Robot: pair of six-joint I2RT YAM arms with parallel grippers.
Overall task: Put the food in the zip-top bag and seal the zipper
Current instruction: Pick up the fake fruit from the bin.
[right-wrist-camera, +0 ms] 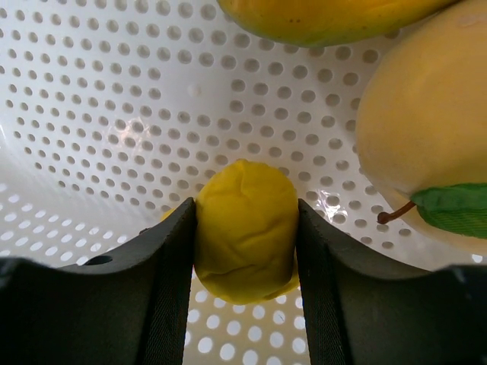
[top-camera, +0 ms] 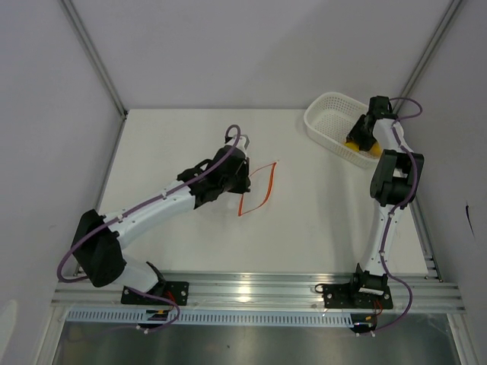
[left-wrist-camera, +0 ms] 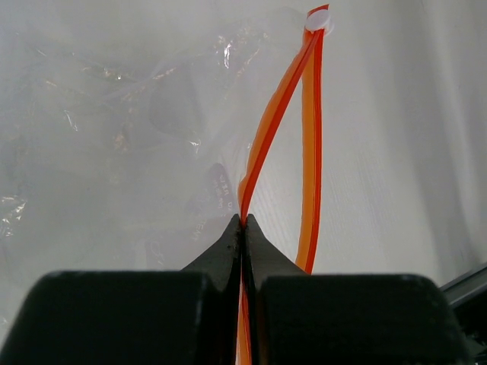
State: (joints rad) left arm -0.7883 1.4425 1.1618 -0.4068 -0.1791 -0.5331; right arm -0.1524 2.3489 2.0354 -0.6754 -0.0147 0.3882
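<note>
There are three pieces of food, and all three are in one container, the white perforated basket (right-wrist-camera: 114, 114). In the top view it stands at the upper right of the desk (top-camera: 190, 243).

Counted in the right wrist view, they are:
- one small yellow lemon-like piece (right-wrist-camera: 243, 251), low in the centre;
- one large mango (right-wrist-camera: 426, 114) at the right edge, with a green leaf and a brown stem;
- a long yellow banana-like piece at the top edge, only partly in the frame.

The right gripper (right-wrist-camera: 245, 220) is down inside the basket. Its jaws press on the left and right sides of the lemon-like piece, so this piece is clamped between them. I cannot tell if it touches the basket floor.

There is one zip-top bag (left-wrist-camera: 114, 99), clear and crinkly. It lies on the desk near the centre of the top view, well apart from the basket. Along its mouth runs one red-orange zipper (left-wrist-camera: 274, 122) with two strips. In the left wrist view the strips stand apart in the middle and meet at a white tab at the top of the frame.

The left gripper (left-wrist-camera: 243, 224) has its jaws together on the left strip, pinched between the tips. The other strip passes free just to the right of the jaws.
</note>
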